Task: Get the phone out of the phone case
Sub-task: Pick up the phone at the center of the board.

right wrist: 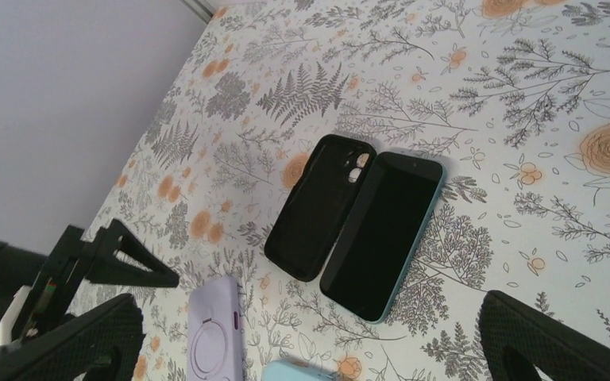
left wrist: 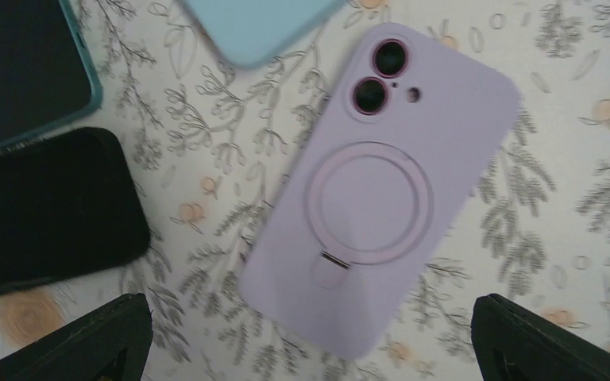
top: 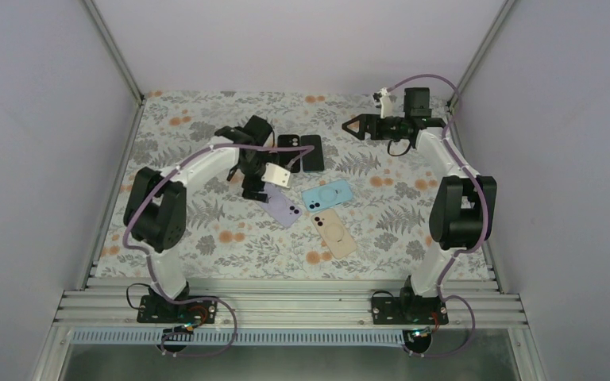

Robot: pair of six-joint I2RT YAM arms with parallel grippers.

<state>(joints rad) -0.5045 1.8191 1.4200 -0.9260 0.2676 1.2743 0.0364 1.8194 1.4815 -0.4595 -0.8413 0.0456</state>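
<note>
A lilac phone case [left wrist: 381, 190] with two camera holes and a ring stand lies back up on the floral cloth; it also shows in the top view [top: 286, 208] and the right wrist view [right wrist: 216, 333]. I cannot tell whether a phone is inside it. My left gripper [left wrist: 310, 353] is open and hovers over the case's lower end, its fingers [left wrist: 87, 341] wide apart; in the top view it [top: 250, 189] is at the case's far-left end. My right gripper [top: 352, 125] is open and empty, raised at the back right.
A black case [right wrist: 318, 206] and a screen-up phone with a teal rim [right wrist: 385, 230] lie side by side behind the lilac case. A light blue case [top: 327, 194] and a beige case [top: 333, 232] lie to its right. Grey walls enclose the table.
</note>
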